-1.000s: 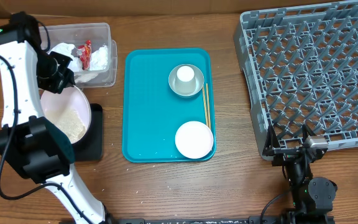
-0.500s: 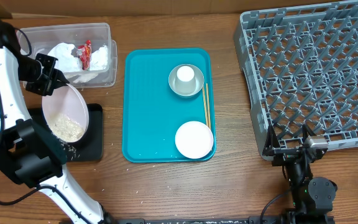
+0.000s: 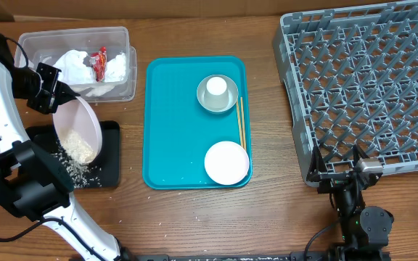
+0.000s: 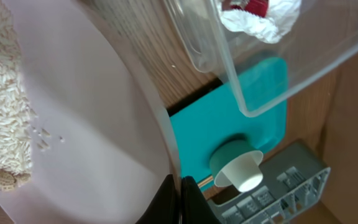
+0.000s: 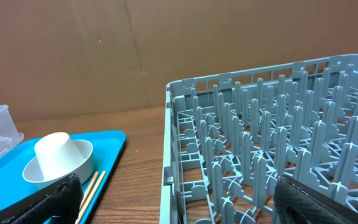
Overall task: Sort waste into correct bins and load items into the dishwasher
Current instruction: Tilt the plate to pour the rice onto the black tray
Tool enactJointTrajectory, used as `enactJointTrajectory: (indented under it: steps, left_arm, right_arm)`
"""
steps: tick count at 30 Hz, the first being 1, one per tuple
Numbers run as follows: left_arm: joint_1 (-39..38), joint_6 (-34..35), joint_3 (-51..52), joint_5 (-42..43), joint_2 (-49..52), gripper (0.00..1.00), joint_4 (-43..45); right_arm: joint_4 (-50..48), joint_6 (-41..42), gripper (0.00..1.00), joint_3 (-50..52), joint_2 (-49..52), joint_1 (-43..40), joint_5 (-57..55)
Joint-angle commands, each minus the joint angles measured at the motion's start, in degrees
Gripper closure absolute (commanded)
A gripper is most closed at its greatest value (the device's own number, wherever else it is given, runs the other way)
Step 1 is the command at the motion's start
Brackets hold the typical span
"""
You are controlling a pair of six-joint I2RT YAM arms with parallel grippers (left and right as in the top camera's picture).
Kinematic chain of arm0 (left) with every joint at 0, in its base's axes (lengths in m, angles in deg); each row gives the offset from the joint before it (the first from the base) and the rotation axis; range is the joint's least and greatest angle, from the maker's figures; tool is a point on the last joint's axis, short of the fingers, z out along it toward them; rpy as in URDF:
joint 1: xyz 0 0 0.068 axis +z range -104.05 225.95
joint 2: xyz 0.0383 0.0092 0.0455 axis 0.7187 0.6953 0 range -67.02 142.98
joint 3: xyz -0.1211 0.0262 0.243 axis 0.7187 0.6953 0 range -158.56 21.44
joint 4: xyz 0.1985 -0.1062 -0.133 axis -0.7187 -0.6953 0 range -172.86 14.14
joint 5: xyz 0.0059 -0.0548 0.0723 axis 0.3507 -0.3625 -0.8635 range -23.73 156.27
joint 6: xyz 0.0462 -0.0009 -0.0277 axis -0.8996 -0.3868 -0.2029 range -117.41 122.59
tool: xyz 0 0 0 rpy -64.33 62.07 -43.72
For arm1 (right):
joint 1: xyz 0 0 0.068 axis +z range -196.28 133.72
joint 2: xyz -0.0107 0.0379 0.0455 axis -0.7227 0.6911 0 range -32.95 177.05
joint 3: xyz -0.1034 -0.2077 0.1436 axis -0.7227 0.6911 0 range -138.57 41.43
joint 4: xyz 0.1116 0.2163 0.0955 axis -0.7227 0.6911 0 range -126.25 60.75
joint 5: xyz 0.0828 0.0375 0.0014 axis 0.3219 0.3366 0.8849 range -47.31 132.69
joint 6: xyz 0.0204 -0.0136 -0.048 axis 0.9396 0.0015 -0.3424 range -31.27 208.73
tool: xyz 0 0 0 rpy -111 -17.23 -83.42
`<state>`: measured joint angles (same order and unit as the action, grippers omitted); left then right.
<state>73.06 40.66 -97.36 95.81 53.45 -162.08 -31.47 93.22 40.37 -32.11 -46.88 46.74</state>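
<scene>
My left gripper (image 3: 49,94) is shut on the rim of the pinkish-white plate (image 3: 78,129) and holds it steeply tilted over the black tray (image 3: 109,163). Loose rice (image 3: 78,148) slides down the plate, and grains lie scattered on the tray. In the left wrist view the gripper (image 4: 180,199) pinches the plate (image 4: 92,112), with rice (image 4: 2,112) at its low side. The clear tub (image 3: 122,35) holds the crumpled napkin (image 3: 71,61) and the red packet (image 3: 99,64). My right gripper (image 5: 185,208) is open and empty beside the grey dish rack (image 3: 361,87).
The teal tray (image 3: 173,123) holds a grey-green bowl (image 3: 203,100) with a white cup (image 3: 216,87) upside down in it, wooden chopsticks (image 3: 241,123) and a white round plate (image 3: 227,162). A few grains lie on the table in front of the trays.
My left gripper has moved left and tipped the plate more steeply. The rice has slid to the plate's low edge, and grains have spilled onto the black tray.
</scene>
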Motion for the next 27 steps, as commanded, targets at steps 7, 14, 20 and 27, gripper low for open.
enactJointTrajectory:
  steps: [7,14,20,27]
  left_arm:
    - [1.9,-5.4,-1.4,6.1,0.6,0.96,-3.0]
    - [4.9,-6.8,-1.4,8.7,0.6,0.96,-4.8]
    - [6.7,-9.9,-1.4,10.8,0.6,0.96,-5.0]
    - [7.1,-14.3,-1.3,13.6,0.6,0.96,-5.7]
  right_arm:
    - [-0.2,0.0,0.0,0.6,-0.5,0.2,-0.4]
    - [-0.2,0.0,0.0,0.6,-0.5,0.2,-0.4]
    - [-0.2,0.0,0.0,0.6,-0.5,0.2,-0.4]
    - [-0.2,0.0,0.0,0.6,-0.5,0.2,-0.4]
